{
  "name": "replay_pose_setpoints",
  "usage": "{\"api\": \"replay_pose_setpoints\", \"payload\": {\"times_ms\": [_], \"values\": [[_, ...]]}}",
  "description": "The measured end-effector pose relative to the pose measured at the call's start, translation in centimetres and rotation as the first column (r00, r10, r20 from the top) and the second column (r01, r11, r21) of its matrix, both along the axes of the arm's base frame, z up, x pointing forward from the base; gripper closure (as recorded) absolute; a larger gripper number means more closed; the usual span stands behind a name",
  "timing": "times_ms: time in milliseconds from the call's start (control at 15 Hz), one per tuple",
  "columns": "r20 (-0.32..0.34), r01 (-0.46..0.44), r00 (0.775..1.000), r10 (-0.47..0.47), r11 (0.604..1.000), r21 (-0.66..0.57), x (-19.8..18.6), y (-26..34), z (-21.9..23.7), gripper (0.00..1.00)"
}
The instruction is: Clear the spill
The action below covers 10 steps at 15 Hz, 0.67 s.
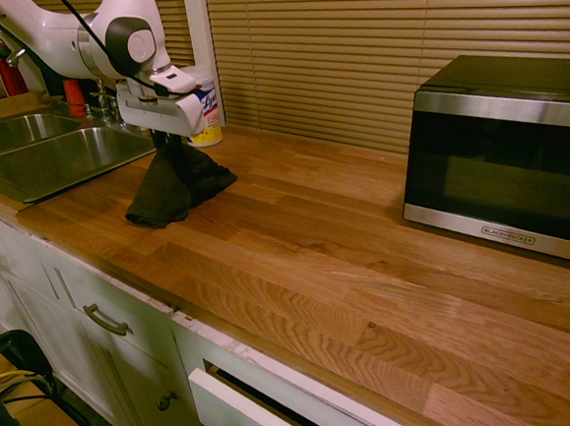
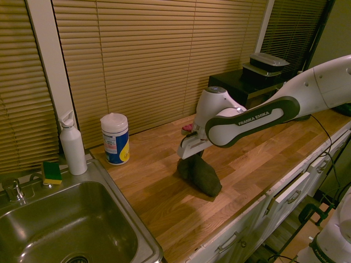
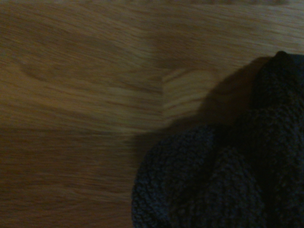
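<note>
Spill out of sight (a bunched dark rag [image 1: 177, 185] shows).

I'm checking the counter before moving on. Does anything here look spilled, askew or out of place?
No spill shows in any view. The dark rag hangs bunched from the gripper, its lower end heaped on the wooden counter. Below the counter edge, a white drawer stands partly pulled out. Nothing else looks odd.

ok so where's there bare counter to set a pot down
The widest bare stretch of counter lies between the dark rag and the microwave, running to the front edge. It is crowded near the sink: the claw holds the rag up there, with the wipes tub, white bottle and sponge close by.
</note>
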<state>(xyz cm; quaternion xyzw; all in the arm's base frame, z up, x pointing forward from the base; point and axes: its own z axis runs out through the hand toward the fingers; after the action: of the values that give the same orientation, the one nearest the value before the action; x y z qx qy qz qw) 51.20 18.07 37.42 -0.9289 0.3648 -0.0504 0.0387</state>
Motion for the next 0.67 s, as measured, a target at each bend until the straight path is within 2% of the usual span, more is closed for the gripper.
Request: {"api": "replay_pose_setpoints", "payload": {"times_ms": [333, 400, 667], "values": [[-0.001, -0.017, 1.000, 0.017, 1.000, 0.005, 1.5, 4.7, -0.1, 1.00], [0.001, -0.017, 1.000, 0.017, 1.000, 0.002, 1.6, 5.4, -0.1, 0.00], [-0.009, -0.019, 1.000, 0.019, 1.000, 0.000, 1.9, 6.3, -0.5, 0.00]]}}
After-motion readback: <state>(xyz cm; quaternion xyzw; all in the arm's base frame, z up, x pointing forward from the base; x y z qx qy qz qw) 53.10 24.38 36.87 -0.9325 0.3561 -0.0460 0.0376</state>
